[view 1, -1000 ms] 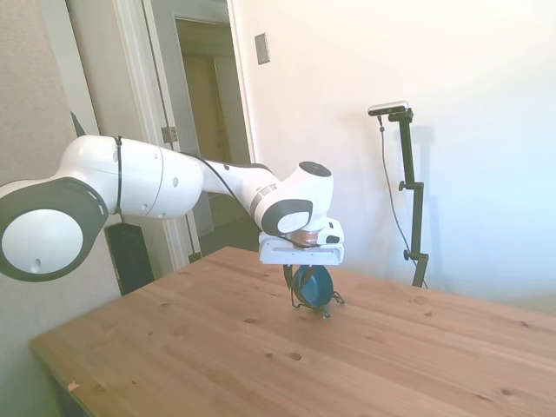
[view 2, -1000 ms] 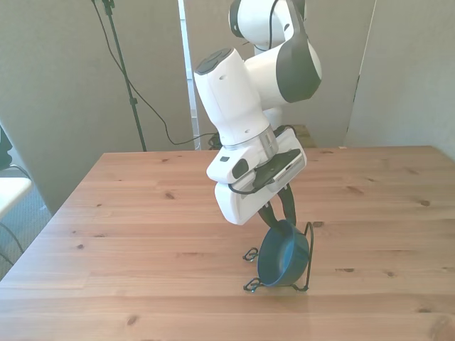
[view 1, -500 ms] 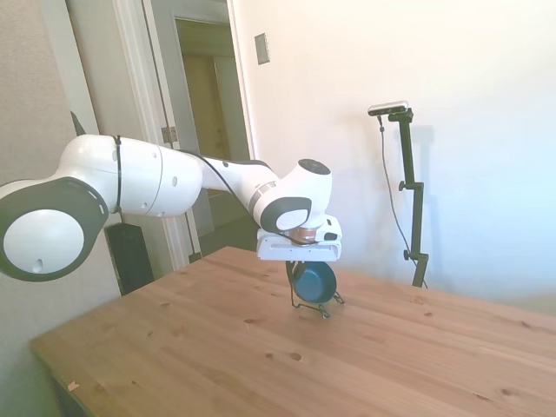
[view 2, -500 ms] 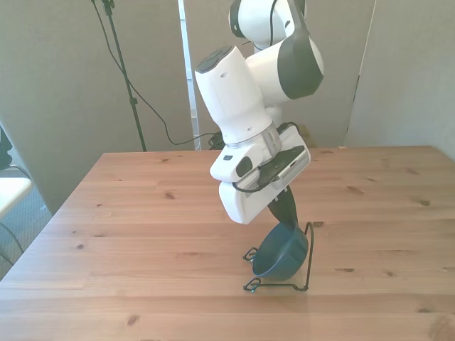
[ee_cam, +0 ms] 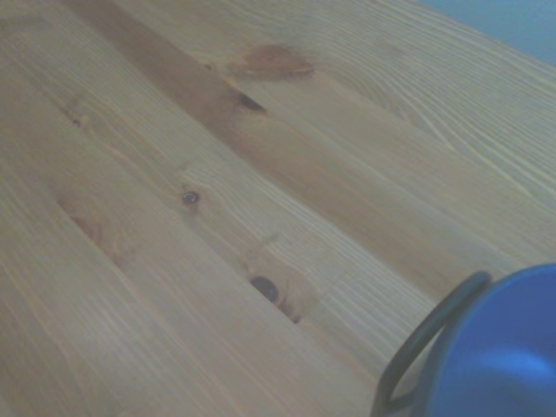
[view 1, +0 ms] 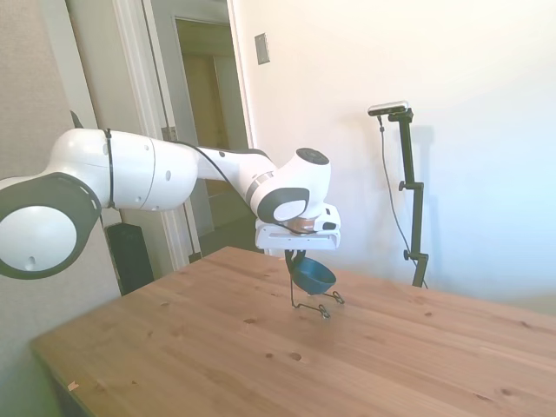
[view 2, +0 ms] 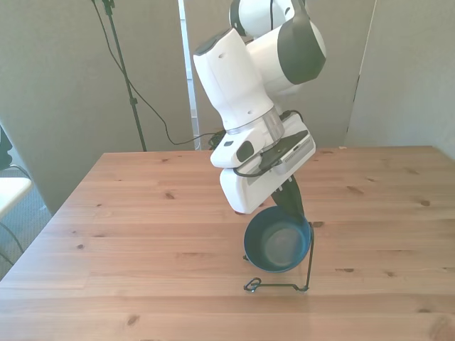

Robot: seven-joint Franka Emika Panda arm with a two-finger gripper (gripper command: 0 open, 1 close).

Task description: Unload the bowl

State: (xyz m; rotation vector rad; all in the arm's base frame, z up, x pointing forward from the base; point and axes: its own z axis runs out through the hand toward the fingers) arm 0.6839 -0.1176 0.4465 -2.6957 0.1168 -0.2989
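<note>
1. Pale wooden table (view 2: pixel 142 213) with knots and long plank seams, backed by plain light walls; open doorway (view 1: pixel 208 130) at the far end in the side view.
2. Nearest the front camera, on the table: thin dark wire rack (view 2: pixel 284 285), flat foot loops on the wood, one upright wire rising at the front view's right. Nothing resting in it.
3. Just above and behind the rack's foot: the bowl (view 2: pixel 277 241), dark blue, glossy, lifted clear of the table, mouth tipped toward the front camera. Inside bare, only a pale sheen on the bottom.
4. Upright rack wire close beside the bowl's rim on the front view's right; touching or apart, cannot tell.
5. Claw (view 2: pixel 293 206) clamped on the bowl's upper rim, dark fingers (view 2: pixel 290 199) narrow, pinching the edge from above.
6. Side view: bowl (view 1: pixel 313 276) hanging under the white wrist, above the rack (view 1: pixel 314 304).
7. Wrist view: blurred blue bowl edge (ee_cam: pixel 499 347) and a curved dark wire (ee_cam: pixel 426 339) over wood grain.
8. Farther back: white arm (view 2: pixel 249 78) rising toward the wall.
</note>
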